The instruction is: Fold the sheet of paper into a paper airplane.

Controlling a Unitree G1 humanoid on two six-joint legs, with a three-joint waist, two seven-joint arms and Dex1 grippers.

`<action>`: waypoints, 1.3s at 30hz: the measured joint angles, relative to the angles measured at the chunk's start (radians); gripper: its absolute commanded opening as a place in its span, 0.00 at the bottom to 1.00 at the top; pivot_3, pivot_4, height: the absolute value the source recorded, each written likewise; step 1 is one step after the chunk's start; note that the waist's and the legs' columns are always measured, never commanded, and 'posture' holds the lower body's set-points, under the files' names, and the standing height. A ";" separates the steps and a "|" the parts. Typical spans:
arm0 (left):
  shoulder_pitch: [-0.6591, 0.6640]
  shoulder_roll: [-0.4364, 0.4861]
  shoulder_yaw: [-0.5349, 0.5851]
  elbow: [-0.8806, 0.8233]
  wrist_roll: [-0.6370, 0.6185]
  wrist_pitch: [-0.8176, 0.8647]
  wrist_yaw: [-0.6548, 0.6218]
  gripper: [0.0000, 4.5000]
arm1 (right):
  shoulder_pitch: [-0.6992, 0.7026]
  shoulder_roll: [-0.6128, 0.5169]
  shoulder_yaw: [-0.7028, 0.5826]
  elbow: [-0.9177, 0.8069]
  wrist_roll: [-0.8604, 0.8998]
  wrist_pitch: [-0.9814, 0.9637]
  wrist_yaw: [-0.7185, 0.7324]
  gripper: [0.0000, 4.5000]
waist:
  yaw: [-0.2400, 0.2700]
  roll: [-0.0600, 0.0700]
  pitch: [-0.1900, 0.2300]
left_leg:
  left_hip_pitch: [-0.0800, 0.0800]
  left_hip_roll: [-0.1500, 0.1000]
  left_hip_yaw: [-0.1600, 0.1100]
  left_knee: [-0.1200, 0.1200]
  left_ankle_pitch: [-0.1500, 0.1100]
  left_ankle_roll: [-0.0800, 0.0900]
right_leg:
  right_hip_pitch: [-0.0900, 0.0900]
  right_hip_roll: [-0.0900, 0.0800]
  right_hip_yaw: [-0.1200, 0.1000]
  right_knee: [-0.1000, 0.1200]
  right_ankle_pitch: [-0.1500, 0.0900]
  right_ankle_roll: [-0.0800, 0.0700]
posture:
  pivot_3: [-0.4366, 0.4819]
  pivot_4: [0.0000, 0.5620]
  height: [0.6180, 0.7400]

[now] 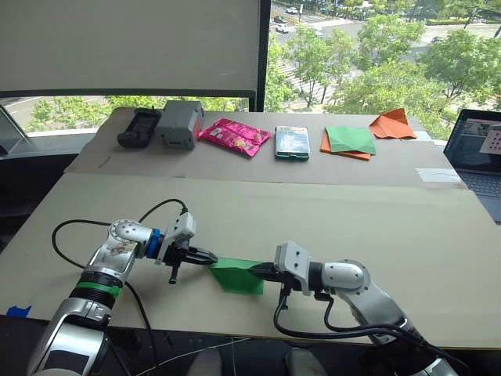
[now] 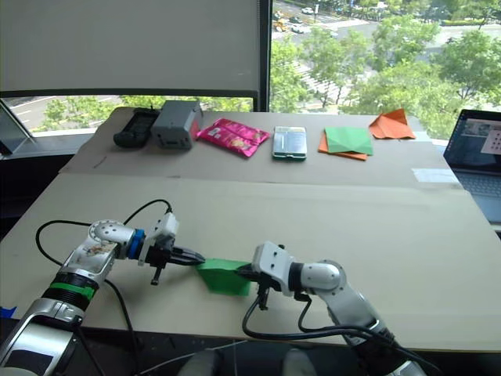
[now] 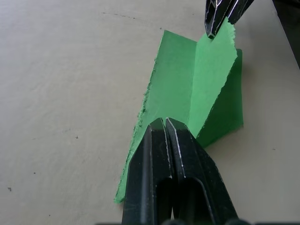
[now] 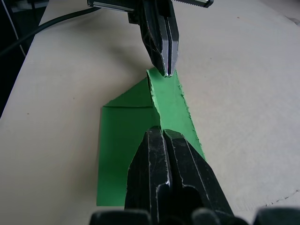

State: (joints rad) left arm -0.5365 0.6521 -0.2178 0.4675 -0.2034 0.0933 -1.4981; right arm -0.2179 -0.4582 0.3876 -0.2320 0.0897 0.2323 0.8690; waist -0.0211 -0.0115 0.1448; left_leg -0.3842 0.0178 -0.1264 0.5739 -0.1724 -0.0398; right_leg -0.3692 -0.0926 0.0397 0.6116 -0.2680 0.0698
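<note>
Two grippers, one green sheet of paper [image 1: 237,275], partly folded near the table's [image 1: 329,219] front edge. Left gripper [image 1: 205,258] clamped on one end of a raised crease, right gripper [image 1: 262,271] pinched shut on the opposite end, both sets of black fingers pressed together over the paper. Thin, light and limp, likely to tear or slip under hard pulling; best held at the folded ridge, where doubled layers add stiffness. Far behind: orange paper plane [image 1: 393,124], green-and-orange sheets [image 1: 347,141], laptop [image 1: 479,153].
</note>
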 measured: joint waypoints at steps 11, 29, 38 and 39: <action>0.004 -0.002 -0.011 0.018 0.094 -0.155 0.034 0.02 | -0.094 0.027 0.033 0.024 -0.036 0.106 -0.005 0.00 | -0.001 0.000 -0.001 | 0.002 0.000 0.000 0.000 0.000 0.000 | 0.000 0.000 0.001 0.001 0.001 0.001 | 0.48 0.27 0.97; -0.003 0.013 -0.022 0.011 0.121 -0.192 0.041 0.02 | -0.154 0.077 0.063 0.126 -0.096 0.192 -0.049 0.00 | -0.005 0.001 -0.003 | 0.004 0.000 0.000 0.000 0.000 0.000 | 0.001 0.001 0.001 0.003 0.001 0.001 | 0.48 0.27 0.97; -0.017 0.037 0.034 -0.120 0.000 0.062 0.002 0.02 | -0.154 0.081 0.066 0.125 -0.107 0.192 -0.051 0.00 | -0.018 0.001 -0.003 | 0.002 0.000 0.000 0.000 0.000 0.001 | 0.003 0.001 0.002 0.004 0.001 0.001 | 0.48 0.27 0.97; -0.016 0.033 0.043 -0.140 -0.020 0.092 0.001 0.02 | -0.154 0.081 0.066 0.125 -0.108 0.192 -0.051 0.00 | -0.019 0.001 -0.003 | 0.002 0.000 0.000 0.000 0.000 0.001 | 0.002 0.001 0.002 0.004 0.001 0.001 | 0.48 0.27 0.97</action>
State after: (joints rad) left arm -0.5530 0.6850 -0.1748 0.3273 -0.2234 0.1853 -1.4971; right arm -0.3723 -0.3768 0.4532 -0.1074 -0.0178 0.4240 0.8176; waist -0.0396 -0.0107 0.1418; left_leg -0.3819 0.0178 -0.1262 0.5739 -0.1721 -0.0393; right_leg -0.3668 -0.0918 0.0413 0.6152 -0.2672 0.0712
